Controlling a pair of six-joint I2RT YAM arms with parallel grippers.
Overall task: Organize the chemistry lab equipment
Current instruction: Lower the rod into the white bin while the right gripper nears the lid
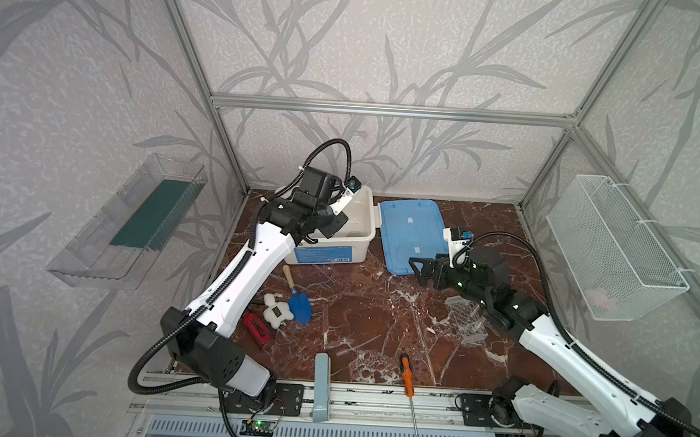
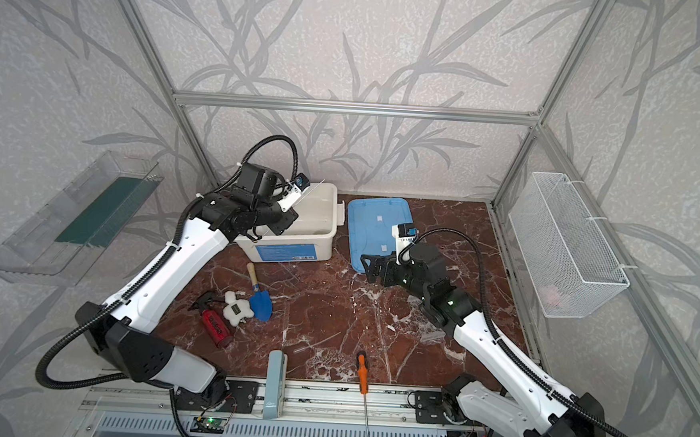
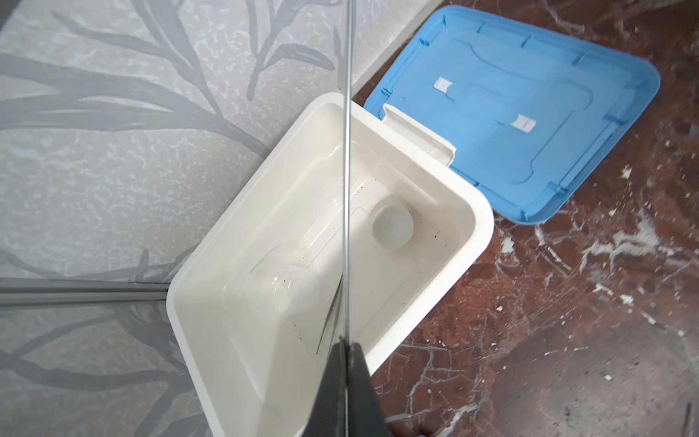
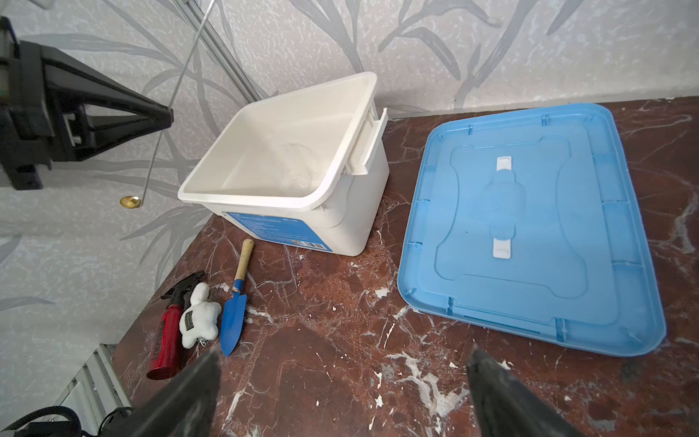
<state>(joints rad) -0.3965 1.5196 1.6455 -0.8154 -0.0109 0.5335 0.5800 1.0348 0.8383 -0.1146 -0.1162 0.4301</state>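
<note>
Left wrist view: thin metal rod (image 3: 346,170) pinched between the closed tips of the left gripper (image 3: 344,344), running straight out from the jaws and crossing above the open white bin (image 3: 488,223). From the right wrist view, the same rod slanted through those tips, with a small brass cup (image 4: 130,201) at its lower end, off the table and beside the bin's near corner. In a top view, only a faint sliver of it over the bin's rim.

Inside the bin: clear plastic measuring beaker (image 3: 280,291) lying on its side along the floor, and a small white round dish (image 3: 392,226) close to it near one corner; touching or not, impossible to tell.

Just beside the bin, on its right in both top views: blue lid (image 1: 412,236), flat on the marble table (image 1: 355,311).

Right gripper (image 4: 340,378): fingers spread wide, nothing between them, hovering over bare marble by the lid's near edge.

Clear honeycomb tube rack (image 1: 465,318) on the table, partly hidden under the right arm, well apart from the bin.

Toward the left arm, close together: blue trowel (image 1: 299,308), white plush toy (image 1: 277,311), red bottle (image 1: 257,330). At the front edge: orange-handled screwdriver (image 1: 407,375), shaft lying across the metal rail.
</note>
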